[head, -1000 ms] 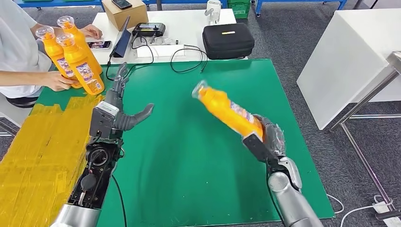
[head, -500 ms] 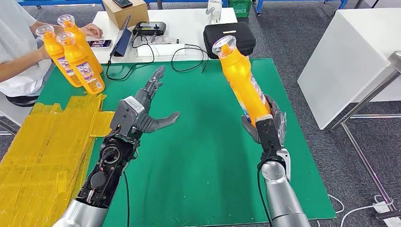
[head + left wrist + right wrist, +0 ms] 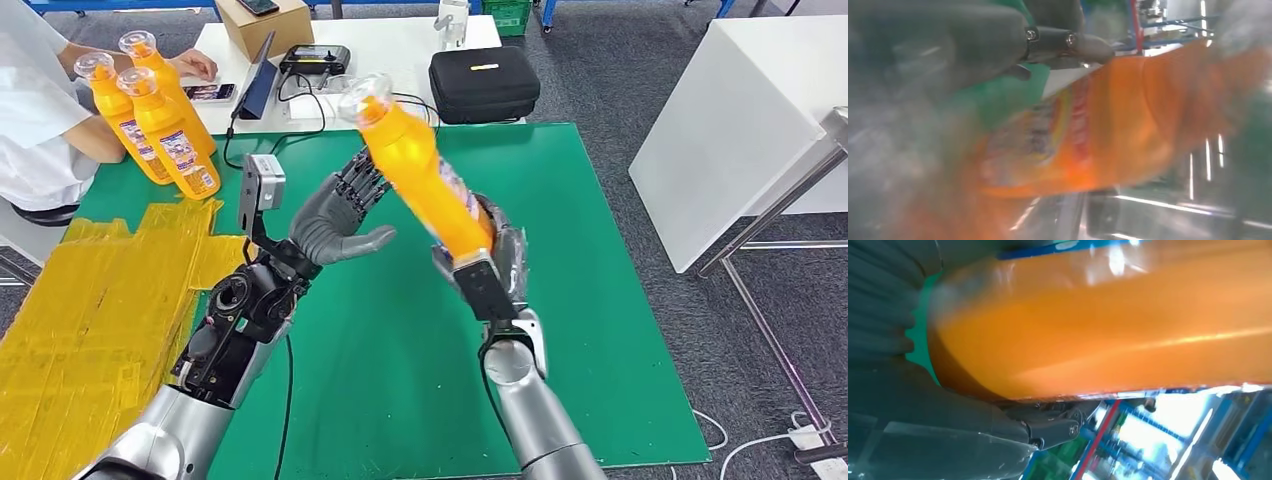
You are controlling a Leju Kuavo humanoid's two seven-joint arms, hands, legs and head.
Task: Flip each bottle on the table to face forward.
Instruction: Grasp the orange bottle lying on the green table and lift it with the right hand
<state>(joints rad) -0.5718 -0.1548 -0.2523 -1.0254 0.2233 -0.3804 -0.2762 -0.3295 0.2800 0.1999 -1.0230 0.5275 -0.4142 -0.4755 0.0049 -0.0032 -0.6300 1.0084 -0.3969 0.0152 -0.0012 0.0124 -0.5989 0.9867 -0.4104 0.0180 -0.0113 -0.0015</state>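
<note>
While the right hand grips the tilted orange bottle, the left hand's fingers spread wide just beside it.

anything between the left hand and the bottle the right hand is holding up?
Nothing visible. The left hand is open, palm toward the orange bottle, which the right hand holds tilted above the green mat. Only open air separates them.

Right robot hand grips tilted orange bottle beside spread left robot hand
</note>
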